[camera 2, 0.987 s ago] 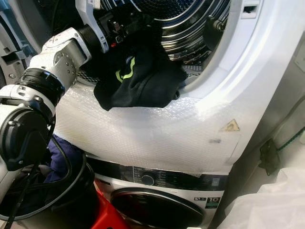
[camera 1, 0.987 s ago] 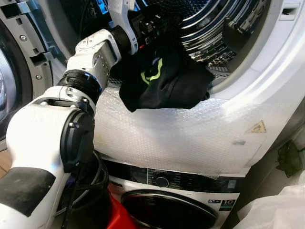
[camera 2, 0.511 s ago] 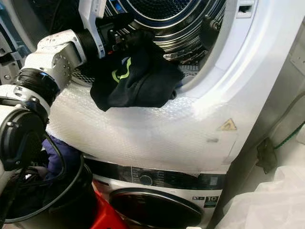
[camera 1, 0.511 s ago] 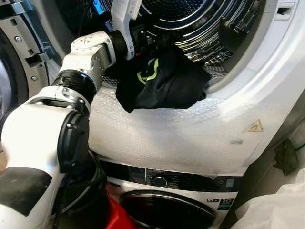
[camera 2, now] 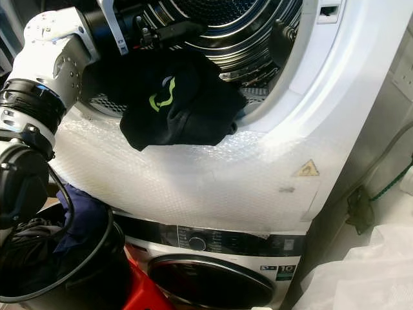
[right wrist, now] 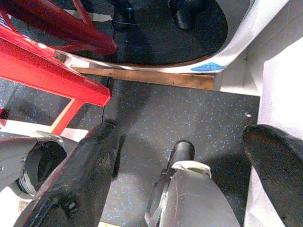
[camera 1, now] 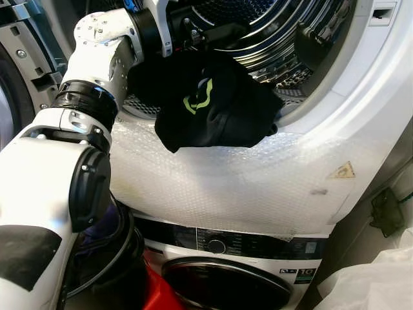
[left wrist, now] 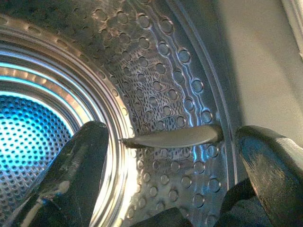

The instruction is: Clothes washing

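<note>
Black cloth with a lime-green squiggle logo, the garment is draped over the lower lip of the upper machine's round opening, half inside the perforated steel drum and half hanging onto the bubble-wrap sheet taped across the white front panel. At 10 o'clock from the garment, the silver left arm reaches into the opening. Its gripper is inside the drum with both black fingers spread wide apart and nothing between them; a grey paddle rib on the drum wall shows in the gap. The garment lies just below the wrist, at about 5 o'clock from it.

At 6 o'clock from the bubble wrap sits the lower washing machine, with a dark control strip, a round dial and a dark door.

From the right wrist, the right gripper hangs over a dark speckled floor, fingers spread, holding nothing, near a red frame.
</note>
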### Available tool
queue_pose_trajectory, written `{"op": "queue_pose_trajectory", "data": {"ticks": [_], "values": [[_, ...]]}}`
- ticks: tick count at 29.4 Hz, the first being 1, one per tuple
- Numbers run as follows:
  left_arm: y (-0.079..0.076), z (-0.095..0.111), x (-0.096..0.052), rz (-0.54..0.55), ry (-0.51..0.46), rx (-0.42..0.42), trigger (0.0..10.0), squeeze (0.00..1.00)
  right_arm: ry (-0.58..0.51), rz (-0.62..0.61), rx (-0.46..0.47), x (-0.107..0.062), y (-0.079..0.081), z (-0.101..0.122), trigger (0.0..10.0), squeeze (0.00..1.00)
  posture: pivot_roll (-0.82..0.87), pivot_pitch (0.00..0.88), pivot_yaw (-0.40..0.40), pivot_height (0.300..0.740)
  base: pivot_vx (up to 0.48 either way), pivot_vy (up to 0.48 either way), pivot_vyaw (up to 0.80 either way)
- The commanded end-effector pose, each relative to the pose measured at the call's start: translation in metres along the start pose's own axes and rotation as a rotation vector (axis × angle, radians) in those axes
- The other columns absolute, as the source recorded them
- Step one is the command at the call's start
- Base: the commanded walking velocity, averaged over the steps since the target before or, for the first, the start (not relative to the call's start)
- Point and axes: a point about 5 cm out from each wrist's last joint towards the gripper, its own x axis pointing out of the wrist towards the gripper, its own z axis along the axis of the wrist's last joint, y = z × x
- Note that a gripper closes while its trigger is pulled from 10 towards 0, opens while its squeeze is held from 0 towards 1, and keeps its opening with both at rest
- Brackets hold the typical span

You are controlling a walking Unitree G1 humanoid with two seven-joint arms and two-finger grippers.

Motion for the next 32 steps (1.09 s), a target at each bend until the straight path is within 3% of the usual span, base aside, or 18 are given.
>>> {"op": "queue_pose_trajectory", "data": {"ticks": [1, 4, 6, 8, 9, 15, 16, 18, 19, 20, 21, 22, 25, 26, 27, 28, 30, 32], "values": [[0.005, 0.008, -0.006, -0.013, 0.008, 0.085, 10.0, 0.00, 0.014, 0.016, 0.009, 0.000, 0.007, -0.004, 10.0, 0.00, 0.07, 0.000, 0.144, 0.740, 0.000, 0.000, 0.00], [0.005, 0.012, -0.008, -0.041, 0.000, 0.099, 10.0, 0.00, 0.014, 0.016, 0.008, 0.000, 0.007, -0.003, 10.0, 0.00, 0.07, 0.000, 0.145, 0.740, 0.000, 0.000, 0.00], [-0.004, 0.022, -0.011, -0.213, -0.073, 0.043, 10.0, 0.00, 0.011, 0.016, 0.011, 0.000, 0.007, -0.002, 10.0, 0.00, 0.07, 0.000, 0.148, 0.740, 0.000, 0.000, 0.00], [-0.004, 0.022, -0.011, -0.213, -0.073, 0.043, 10.0, 0.00, 0.011, 0.016, 0.011, 0.000, 0.007, -0.002, 10.0, 0.00, 0.07, 0.000, 0.148, 0.740, 0.000, 0.000, 0.00], [-0.014, 0.029, -0.017, -0.330, -0.127, 0.037, 10.0, 0.00, 0.010, 0.016, 0.015, 0.000, 0.007, -0.002, 10.0, 0.00, 0.07, 0.000, 0.147, 0.740, 0.000, 0.000, 0.00], [-0.020, 0.035, -0.022, -0.371, -0.152, 0.053, 10.0, 0.00, 0.011, 0.018, 0.016, 0.000, 0.008, -0.003, 10.0, 0.00, 0.07, 0.000, 0.145, 0.740, 0.000, 0.000, 0.00], [-0.021, 0.040, -0.026, -0.389, -0.188, -0.005, 10.0, 0.00, 0.011, 0.019, 0.016, 0.000, 0.008, -0.002, 10.0, 0.00, 0.08, 0.000, 0.147, 0.740, 0.000, 0.000, 0.00], [-0.021, 0.040, -0.026, -0.389, -0.188, -0.005, 10.0, 0.00, 0.011, 0.019, 0.016, 0.000, 0.008, -0.002, 10.0, 0.00, 0.08, 0.000, 0.147, 0.740, 0.000, 0.000, 0.00], [-0.026, 0.039, -0.033, -0.419, -0.202, -0.059, 10.0, 0.00, 0.011, 0.020, 0.016, 0.000, 0.008, -0.002, 10.0, 0.00, 0.08, 0.000, 0.147, 0.740, 0.000, 0.000, 0.00], [-0.026, 0.039, -0.033, -0.419, -0.202, -0.059, 10.0, 0.00, 0.011, 0.020, 0.016, 0.000, 0.008, -0.002, 10.0, 0.00, 0.08, 0.000, 0.147, 0.740, 0.000, 0.000, 0.00], [-0.038, 0.031, -0.044, -0.473, -0.175, -0.122, 10.0, 0.00, 0.010, 0.021, 0.015, 0.000, 0.008, -0.002, 10.0, 0.00, 0.09, 0.000, 0.146, 0.740, 0.000, 0.000, 0.00], [-0.038, 0.031, -0.044, -0.473, -0.175, -0.122, 10.0, 0.00, 0.010, 0.021, 0.015, 0.000, 0.008, -0.002, 10.0, 0.00, 0.09, 0.000, 0.146, 0.740, 0.000, 0.000, 0.00], [-0.102, -0.004, -0.081, -0.708, -0.001, -0.324, 10.0, 0.00, 0.009, 0.029, 0.003, 0.000, 0.010, -0.001, 10.0, 0.00, 0.11, 0.000, 0.142, 0.740, 0.000, 0.000, 0.00], [-0.102, -0.004, -0.081, -0.708, -0.001, -0.324, 10.0, 0.00, 0.009, 0.029, 0.003, 0.000, 0.010, -0.001, 10.0, 0.00, 0.11, 0.000, 0.142, 0.740, 0.000, 0.000, 0.00], [-0.117, -0.009, -0.089, -0.748, 0.038, -0.354, 10.0, 0.00, 0.009, 0.030, 0.002, 0.000, 0.011, -0.001, 10.0, 0.00, 0.11, 0.000, 0.140, 0.740, 0.000, 0.000, 0.00], [-0.117, -0.009, -0.089, -0.748, 0.038, -0.354, 10.0, 0.00, 0.009, 0.030, 0.002, 0.000, 0.011, -0.001, 10.0, 0.00, 0.11, 0.000, 0.140, 0.740, 0.000, 0.000, 0.00], [-0.133, -0.021, -0.099, -0.738, 0.115, -0.380, 10.0, 0.00, 0.009, 0.032, -0.004, 0.000, 0.011, -0.001, 10.0, 0.00, 0.12, 0.000, 0.138, 0.740, 0.000, 0.000, 0.00], [-0.151, -0.028, -0.111, -0.729, 0.181, -0.465, 10.0, 0.00, 0.009, 0.033, -0.011, 0.000, 0.011, -0.001, 10.0, 0.00, 0.12, 0.000, 0.136, 0.740, 0.000, 0.000, 0.00]]}}
